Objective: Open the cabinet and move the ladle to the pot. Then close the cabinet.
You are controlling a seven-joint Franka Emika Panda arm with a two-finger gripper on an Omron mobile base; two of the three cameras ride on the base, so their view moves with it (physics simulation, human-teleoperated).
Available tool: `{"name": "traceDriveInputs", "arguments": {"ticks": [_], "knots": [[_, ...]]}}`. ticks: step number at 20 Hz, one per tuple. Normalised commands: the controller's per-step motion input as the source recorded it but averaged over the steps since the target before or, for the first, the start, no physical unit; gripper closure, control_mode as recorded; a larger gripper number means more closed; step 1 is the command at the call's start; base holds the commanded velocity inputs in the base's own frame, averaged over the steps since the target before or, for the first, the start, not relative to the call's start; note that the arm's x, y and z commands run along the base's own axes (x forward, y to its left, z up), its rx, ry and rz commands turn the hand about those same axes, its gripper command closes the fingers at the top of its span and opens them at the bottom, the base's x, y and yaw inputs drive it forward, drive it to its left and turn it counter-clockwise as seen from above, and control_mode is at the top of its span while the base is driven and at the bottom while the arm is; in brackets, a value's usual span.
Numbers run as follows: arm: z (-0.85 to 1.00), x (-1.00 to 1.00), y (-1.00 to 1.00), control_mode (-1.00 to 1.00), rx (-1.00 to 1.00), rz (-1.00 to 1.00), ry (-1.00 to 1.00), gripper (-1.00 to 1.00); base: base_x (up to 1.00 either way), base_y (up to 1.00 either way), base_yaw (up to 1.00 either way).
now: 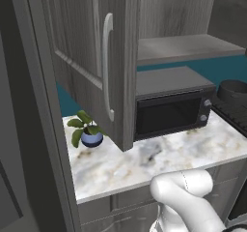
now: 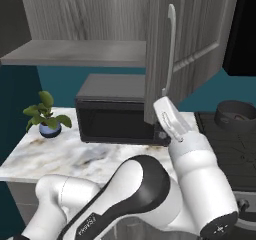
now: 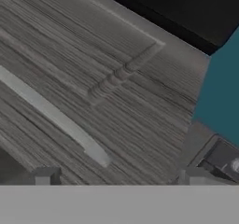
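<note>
Two cabinet (image 1: 91,57) doors stand swung out above the bench (image 1: 144,163), one handle (image 3: 56,118) just before the wide-open, empty gripper (image 3: 119,176). The pot (image 2: 236,115) sits on the stovetop right of the bench. Seemingly off-centre, the gripper could slip past the handle.

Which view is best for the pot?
Right base view: the pot sits whole on the stovetop at the right, rim and wall clear of the arm. The left base view catches it at the right edge, small and partly cut off. The hand view faces a cabinet door instead.
</note>
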Motion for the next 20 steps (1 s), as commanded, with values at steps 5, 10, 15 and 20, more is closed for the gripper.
{"name": "traceDriveInputs", "arguments": {"ticks": [5, 10, 15, 20], "knots": [[0.0, 0.47, -0.34, -1.0, 0.21, 0.0, -0.14, -1.0, 0.0, 0.0, 0.0], [0.0, 0.48, -0.15, -1.0, 0.17, 0.0, -0.11, -1.0, 0.0, 0.0, 0.0], [0.02, 0.39, -0.01, -1.0, 0.12, 0.0, -0.04, -1.0, 0.0, 0.0, 0.0], [0.21, 0.23, 0.0, -1.0, 0.01, 0.0, 0.0, -1.0, 0.0, 0.0, 0.0]]}}
